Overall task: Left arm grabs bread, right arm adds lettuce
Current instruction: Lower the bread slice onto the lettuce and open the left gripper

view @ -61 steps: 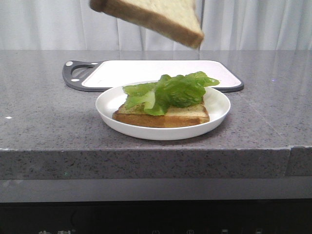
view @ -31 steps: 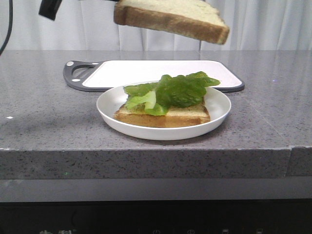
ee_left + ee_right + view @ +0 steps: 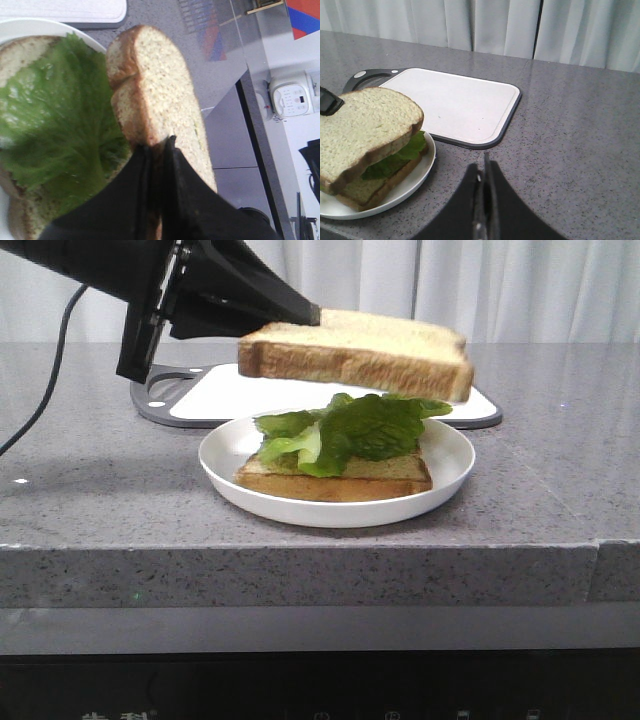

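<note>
The bread [image 3: 356,352] has dropped to just above the lettuce [image 3: 345,428], perhaps touching.

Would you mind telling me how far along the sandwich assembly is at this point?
Done: the lettuce already lies on the bottom slice in the white plate. In hand: the left gripper holds the bread by one edge, just above the leaves. Left: lower and release it. The right gripper is shut and holds nothing.

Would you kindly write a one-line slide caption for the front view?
Left gripper holds the bread just above the lettuce on the plated bottom slice.
</note>
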Tool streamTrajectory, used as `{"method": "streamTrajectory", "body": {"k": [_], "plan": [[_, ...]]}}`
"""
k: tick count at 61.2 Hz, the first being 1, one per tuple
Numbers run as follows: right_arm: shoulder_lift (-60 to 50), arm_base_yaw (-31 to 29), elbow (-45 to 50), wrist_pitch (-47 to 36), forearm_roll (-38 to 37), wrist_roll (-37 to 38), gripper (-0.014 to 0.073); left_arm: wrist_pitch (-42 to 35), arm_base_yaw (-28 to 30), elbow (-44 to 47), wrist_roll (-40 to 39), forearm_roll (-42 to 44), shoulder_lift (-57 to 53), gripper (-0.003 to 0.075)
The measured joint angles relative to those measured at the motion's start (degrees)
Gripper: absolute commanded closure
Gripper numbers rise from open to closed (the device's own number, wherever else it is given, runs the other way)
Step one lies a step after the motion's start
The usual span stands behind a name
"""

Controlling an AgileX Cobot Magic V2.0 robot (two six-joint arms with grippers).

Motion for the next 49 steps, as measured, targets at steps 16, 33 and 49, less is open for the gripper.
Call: {"method": "streamTrajectory", "body": {"k": [16, 33, 49], "plan": [[0.0, 0.0, 0.0, 0.0, 0.0, 0.0, 0.07, -3.6, 0.0, 0.0, 0.1, 0.2, 0.3, 0.0739], [0.0, 0.0, 0.0, 0.0, 0.0, 0.1, 0.07, -5.3, 0.0, 0.0, 0.1, 1.4, 1.7, 0.0732], [0.0, 0.0, 0.0, 0.0, 0.0, 0.1, 0.07, -6.1, 0.0, 0.0, 0.1, 2.8, 2.2, 0.048]]}}
